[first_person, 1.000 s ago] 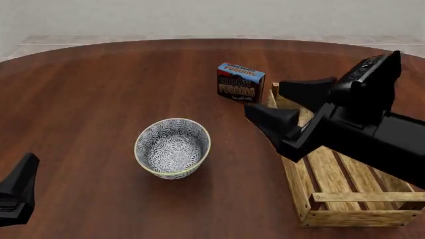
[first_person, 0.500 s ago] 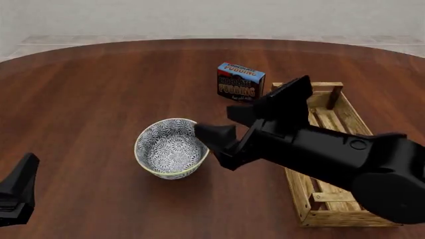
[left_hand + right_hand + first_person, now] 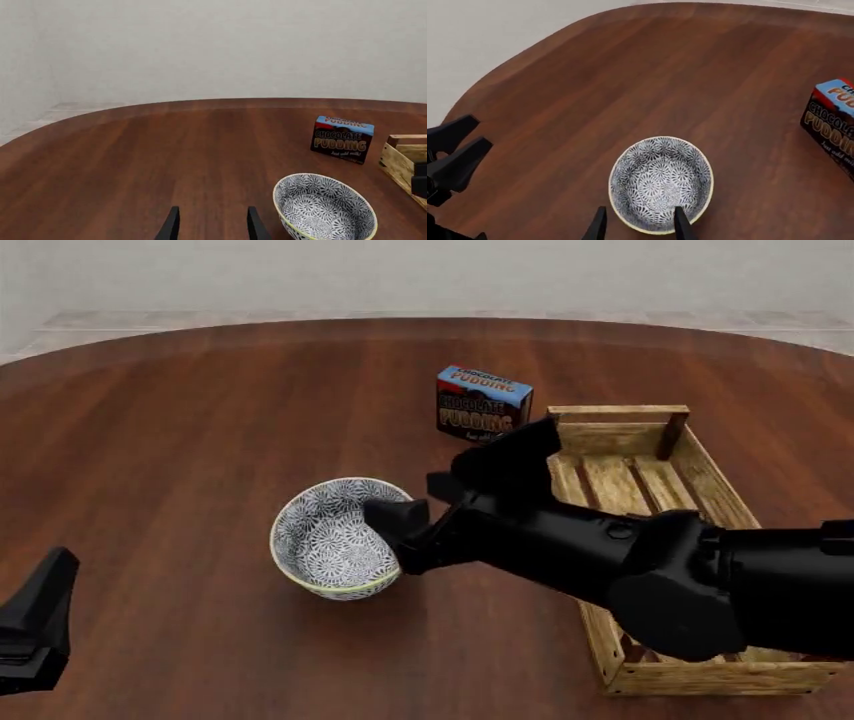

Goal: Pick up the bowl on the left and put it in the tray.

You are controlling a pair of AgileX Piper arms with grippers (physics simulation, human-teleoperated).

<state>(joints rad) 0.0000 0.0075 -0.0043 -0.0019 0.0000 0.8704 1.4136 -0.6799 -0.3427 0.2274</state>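
Two arms share this worktop (image 3: 200, 400), and only the right one is engaged. The right hand (image 3: 407, 512) reaches across from the tray side, its fingers spread open on either side of the near-right rim of the bowl (image 3: 344, 536); in the right wrist view one fingertip (image 3: 681, 226) lies over the patterned inside while the other sits outside the wall, so the rim lies between them with nothing gripped yet. The bowl stands upright on the wood, left of the tray (image 3: 667, 540) and well apart from it. The left hand (image 3: 34, 625) hangs open at the near-left edge, holding nothing.

Risks, as I judge them: a pinch on a thin curved ceramic rim offers little contact, so the bowl could swivel or slip out during the lift. If the inner finger comes down too shallow, closing could push the bowl sideways instead of gripping it. The carry must also clear the tray's low side wall, or the bowl's base could catch and tip there. The pudding box (image 3: 483, 403) stands just beyond the tray's far-left corner, close enough for a wide swing to knock it.

Count: one bowl, one tray, one pudding box, two hands.
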